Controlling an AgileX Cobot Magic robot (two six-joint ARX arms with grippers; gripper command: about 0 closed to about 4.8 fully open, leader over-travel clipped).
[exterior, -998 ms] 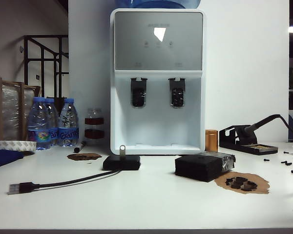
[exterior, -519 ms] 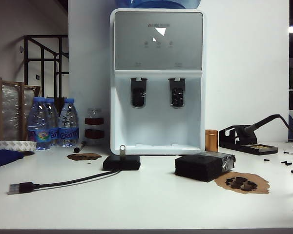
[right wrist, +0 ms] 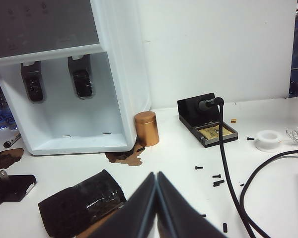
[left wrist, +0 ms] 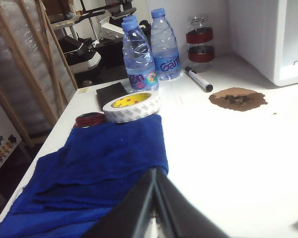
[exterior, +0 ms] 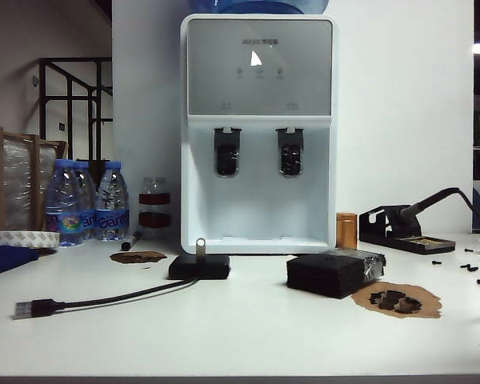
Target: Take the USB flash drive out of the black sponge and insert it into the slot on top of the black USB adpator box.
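Note:
The silver USB flash drive (exterior: 200, 246) stands upright on top of the black USB adpator box (exterior: 199, 266), left of centre on the white table; the slot under it does not show. The box's cable ends in a USB plug (exterior: 30, 308). To the right lies the black sponge (exterior: 332, 272), its far end taped. The exterior view shows no arm. In the right wrist view my right gripper (right wrist: 156, 174) is shut and empty, held level to the right of the sponge (right wrist: 82, 203), with the box (right wrist: 10, 187) and the drive (right wrist: 2, 173) beyond. My left gripper (left wrist: 155, 171) is shut and empty.
A white water dispenser (exterior: 258, 136) stands behind the box. Water bottles (exterior: 84, 200) and a blue cloth (left wrist: 99, 168) with a tape roll (left wrist: 131, 105) are at the left. A soldering stand (exterior: 404, 228), a copper cylinder (exterior: 346, 230), loose screws (exterior: 472, 268) and foam scraps (exterior: 396, 300) lie right.

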